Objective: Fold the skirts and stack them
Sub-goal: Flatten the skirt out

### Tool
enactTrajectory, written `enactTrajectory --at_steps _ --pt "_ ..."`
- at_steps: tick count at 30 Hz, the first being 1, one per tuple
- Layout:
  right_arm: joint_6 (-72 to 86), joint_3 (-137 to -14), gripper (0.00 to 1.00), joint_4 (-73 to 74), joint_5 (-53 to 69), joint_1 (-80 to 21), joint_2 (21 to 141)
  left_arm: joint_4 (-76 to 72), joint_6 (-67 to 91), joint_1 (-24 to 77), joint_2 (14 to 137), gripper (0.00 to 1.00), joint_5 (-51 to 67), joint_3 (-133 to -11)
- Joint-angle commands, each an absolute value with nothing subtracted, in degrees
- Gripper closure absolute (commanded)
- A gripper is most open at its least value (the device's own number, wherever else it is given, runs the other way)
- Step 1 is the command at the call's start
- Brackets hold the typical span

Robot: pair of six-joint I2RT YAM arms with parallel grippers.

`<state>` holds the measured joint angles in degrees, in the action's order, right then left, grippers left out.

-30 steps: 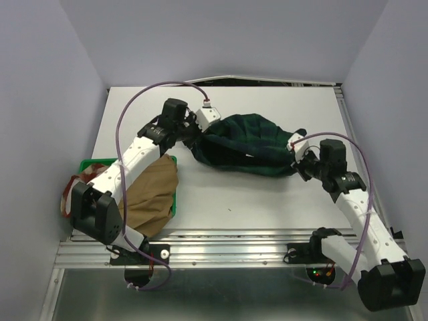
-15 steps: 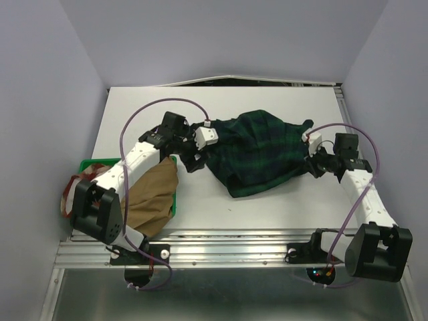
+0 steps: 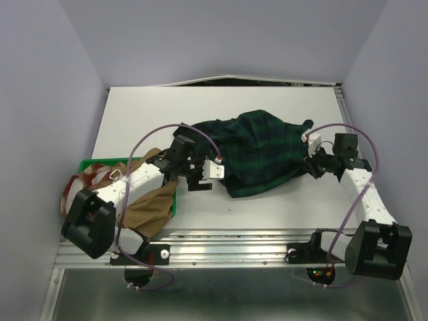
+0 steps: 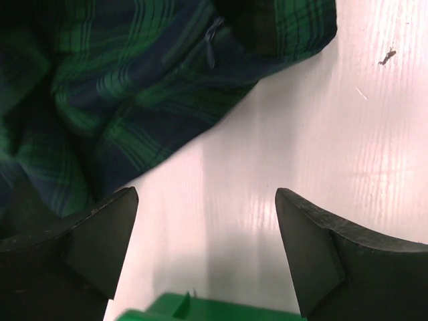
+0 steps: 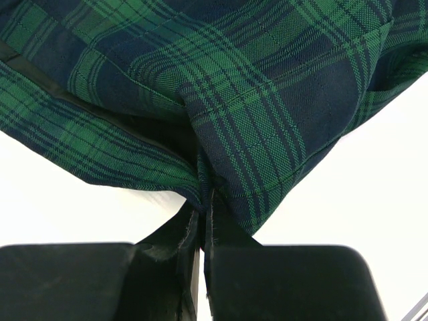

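- Lying nearest, the tan-brown skirt (image 3: 150, 200) drapes over the green tray (image 3: 90, 162), and the red-and-cream checked skirt (image 3: 83, 182) is bunched at the tray's left end; neither looks folded.
- Left gripper (image 4: 204, 199) hovers with its jaws wide apart and holds nothing, just beside the near edge of the tartan skirt (image 3: 261, 150).
- Right gripper (image 5: 202, 208) is closed tight on a fold at the skirt's right side.
- The tartan skirt lies crumpled on the middle of the table (image 3: 281, 200); I judge the step is spreading it flat.
- Next, the left gripper probably must take the left hem, so both arms can pull it smooth.
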<state>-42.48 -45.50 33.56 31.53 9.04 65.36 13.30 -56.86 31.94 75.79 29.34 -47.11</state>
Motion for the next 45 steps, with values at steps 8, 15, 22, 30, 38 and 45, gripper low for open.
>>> enactTrajectory --at_steps 8,15,22,30,38,45 --pt "-42.9 -45.1 0.99 33.3 31.5 9.5 64.1 13.6 -76.5 37.6 86.7 0.05 33.1 -58.7" --pt "-42.5 -42.8 0.99 32.5 31.6 9.5 62.9 17.1 -81.4 40.0 89.5 0.05 33.0 -62.8" --pt "-42.1 -42.1 0.99 31.6 31.4 9.5 63.1 21.2 -85.4 44.0 91.8 0.06 31.0 -62.8" --pt "-44.2 -40.7 0.99 31.6 30.7 9.5 61.6 17.2 -77.7 45.6 92.5 0.6 25.8 -61.8" --pt "-50.0 -37.5 0.99 31.1 29.9 9.5 54.9 4.6 -45.6 38.3 84.4 1.0 23.9 -60.7" --pt "-53.8 -30.9 0.79 29.1 23.5 9.5 46.5 -7.0 -17.8 28.1 76.7 1.0 13.4 -52.8"
